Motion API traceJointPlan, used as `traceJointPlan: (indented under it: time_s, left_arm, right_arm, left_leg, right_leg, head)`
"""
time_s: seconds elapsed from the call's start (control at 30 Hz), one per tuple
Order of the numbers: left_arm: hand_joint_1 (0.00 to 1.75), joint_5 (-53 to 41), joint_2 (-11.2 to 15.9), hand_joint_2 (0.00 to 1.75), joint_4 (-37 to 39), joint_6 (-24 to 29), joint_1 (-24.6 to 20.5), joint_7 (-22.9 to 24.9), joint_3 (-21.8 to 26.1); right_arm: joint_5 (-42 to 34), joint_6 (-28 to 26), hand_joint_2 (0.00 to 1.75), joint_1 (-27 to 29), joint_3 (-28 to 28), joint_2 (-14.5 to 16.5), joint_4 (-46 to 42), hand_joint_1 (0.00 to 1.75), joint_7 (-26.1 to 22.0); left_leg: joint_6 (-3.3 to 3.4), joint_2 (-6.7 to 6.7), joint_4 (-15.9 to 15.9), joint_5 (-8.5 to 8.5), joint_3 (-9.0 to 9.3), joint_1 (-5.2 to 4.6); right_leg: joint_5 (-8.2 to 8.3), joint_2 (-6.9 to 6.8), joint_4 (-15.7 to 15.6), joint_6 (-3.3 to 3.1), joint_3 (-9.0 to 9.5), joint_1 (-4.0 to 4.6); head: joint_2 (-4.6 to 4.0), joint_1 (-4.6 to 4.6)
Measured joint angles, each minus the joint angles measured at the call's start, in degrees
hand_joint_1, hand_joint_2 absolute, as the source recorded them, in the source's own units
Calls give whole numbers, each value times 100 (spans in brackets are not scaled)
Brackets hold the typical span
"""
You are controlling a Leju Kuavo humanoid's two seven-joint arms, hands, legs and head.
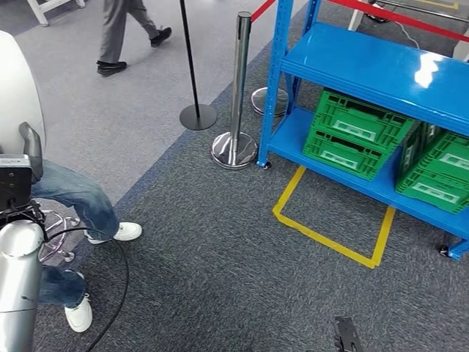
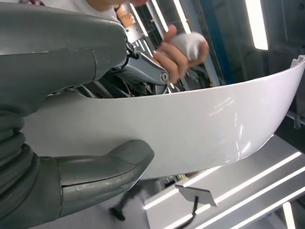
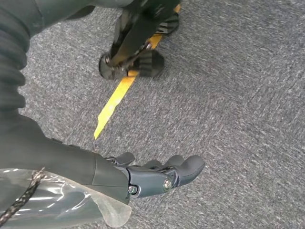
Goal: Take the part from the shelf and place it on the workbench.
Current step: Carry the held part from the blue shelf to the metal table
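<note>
The part is a large white curved panel [image 2: 201,119]; its rounded end also rises at the far left of the head view [image 1: 17,88]. My left hand [image 2: 82,57] grips it, with the thick thumb [image 2: 107,171] under one face and the darker fingers [image 2: 144,71] over the other. A person's hand [image 2: 179,47] with a white cloth is just beyond the panel's edge. My right hand [image 3: 154,176] hangs over the grey carpet with its fingers stretched out and nothing in them. The blue shelf [image 1: 382,66] stands to the front right.
Two stacks of green crates [image 1: 354,132] [image 1: 437,169] sit on the shelf's lower level. A yellow tape square [image 1: 332,227] marks the carpet before it. Stanchions [image 1: 237,88] [image 1: 193,110] with a red belt stand left of the shelf. A seated person's legs [image 1: 83,205] are close on my left; another person [image 1: 119,37] walks farther off.
</note>
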Motion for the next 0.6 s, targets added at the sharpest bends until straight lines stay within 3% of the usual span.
traceJointPlan:
  time_s: [0.03, 0.07, 0.13, 0.17, 0.23, 0.3, 0.33, 0.4, 0.43, 0.5, 0.53, 0.57, 0.6]
  left_arm:
    - [175, 22, -1, 175, 0, 0, 6, 9, 0]
    - [175, 49, -3, 175, -1, 0, 10, 20, 0]
    - [175, 85, -7, 175, -3, -1, 8, 40, 0]
    - [175, 88, -9, 175, -4, -2, 3, 49, 0]
    - [175, 90, -6, 175, -9, -5, -3, 77, 0]
    - [175, 92, 4, 175, -18, -11, 5, 98, 0]
    - [175, 93, 14, 175, -26, -11, 9, 103, 1]
    - [175, 93, 37, 175, -42, -13, -11, 108, -1]
    - [175, 93, 43, 175, -46, -13, -20, 109, -1]
    - [175, 93, 47, 175, -48, -15, -14, 110, -2]
    - [175, 93, 48, 175, -48, -16, -3, 112, -2]
    - [175, 93, 50, 175, -49, -16, 4, 114, -2]
    - [175, 93, 51, 175, -50, -17, 5, 115, -2]
  right_arm:
    - [-3, -4, 175, 15, -4, 0, 0, 0, 2]
    - [-7, -10, 175, 26, -7, 0, 0, 0, 4]
    - [-12, -22, 175, 38, -11, 0, 1, 0, -2]
    - [-13, -26, 175, 40, -12, 0, 0, 0, -8]
    - [-11, -35, 175, 52, -14, 0, 1, 0, -14]
    - [-8, -51, 175, 59, -15, 5, 1, 0, -14]
    - [-7, -58, 175, 54, -15, 9, 1, 0, -14]
    - [-5, -68, 175, 44, -15, 15, -1, 0, -16]
    - [-5, -70, 175, 47, -16, 13, -1, 0, -16]
    - [-5, -72, 175, 63, -17, 13, -1, 0, -15]
    - [-5, -72, 175, 67, -17, 13, -1, 0, -14]
    - [-4, -72, 175, 67, -17, 13, -1, 0, -14]
    - [-4, -72, 175, 63, -17, 14, -1, 0, -14]
  left_leg:
    - [3, -65, 5, -2, 2, -7]
    - [2, -134, 13, -5, 6, -11]
    - [-16, -253, 44, -22, 8, -9]
    - [-35, -307, 74, -36, -10, -13]
    - [-95, -406, 112, -36, -59, -4]
    - [-163, -493, 116, -24, -89, 16]
    - [-195, -451, 145, -50, -103, 16]
    - [-267, -213, 506, -270, -263, 14]
    - [-303, -74, 858, -447, -424, 21]
    - [-353, 31, 1591, -733, -773, 55]
    - [-364, 43, 1748, -743, -852, 66]
    - [-367, 54, 1669, -639, -814, 73]
    - [-360, 81, 1371, -452, -665, 74]
  right_leg:
    - [51, 8, 98, -9, -88, 7]
    - [218, 19, -47, -24, -62, 11]
    - [665, 150, -809, -62, 237, 4]
    - [800, 250, -1171, -77, 403, -9]
    - [854, 374, -1494, -98, 569, -12]
    - [858, 295, -1520, -128, 599, -4]
    - [865, 248, -1532, -156, 613, -10]
    - [872, 143, -1556, -216, 640, -34]
    - [864, 89, -1557, -235, 649, -30]
    - [847, -29, -1555, -249, 659, -25]
    - [839, -85, -1555, -248, 664, -24]
    - [830, -140, -1554, -241, 674, -24]
    - [819, -192, -1554, -231, 692, -24]
  head:
    - [0, 1]
    - [0, 2]
    - [0, 1]
    - [-1, -3]
    - [0, -5]
    - [-1, -2]
    - [-1, -9]
    - [0, -50]
    - [1, -72]
    - [1, -85]
    - [0, -87]
    - [0, -87]
    - [0, -87]
